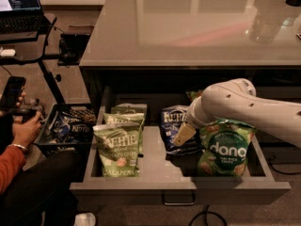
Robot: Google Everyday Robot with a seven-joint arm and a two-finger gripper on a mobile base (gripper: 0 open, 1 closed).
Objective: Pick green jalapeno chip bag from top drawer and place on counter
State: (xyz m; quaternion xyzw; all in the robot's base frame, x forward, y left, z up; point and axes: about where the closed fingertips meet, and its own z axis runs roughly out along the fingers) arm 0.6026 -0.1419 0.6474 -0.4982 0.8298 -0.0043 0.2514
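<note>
The top drawer [155, 171] stands pulled open below the counter [188, 27]. A green jalapeno chip bag [117, 149] stands upright at the drawer's front left, with two more green bags [126, 118] behind it. A blue chip bag [172, 121] leans in the middle. A green "dang" bag [225, 147] stands at the right. My white arm [244, 107] reaches in from the right. My gripper [184, 134] hangs low in the drawer between the blue bag and the "dang" bag, well right of the jalapeno bag.
A person sits at the left with an orange sleeve [9, 166] and a phone [11, 92]. A floor basket [66, 126] of chip bags stands beside the drawer. A dark desk with a laptop [21, 4] is at the back left. The drawer's handle [178, 200] faces front.
</note>
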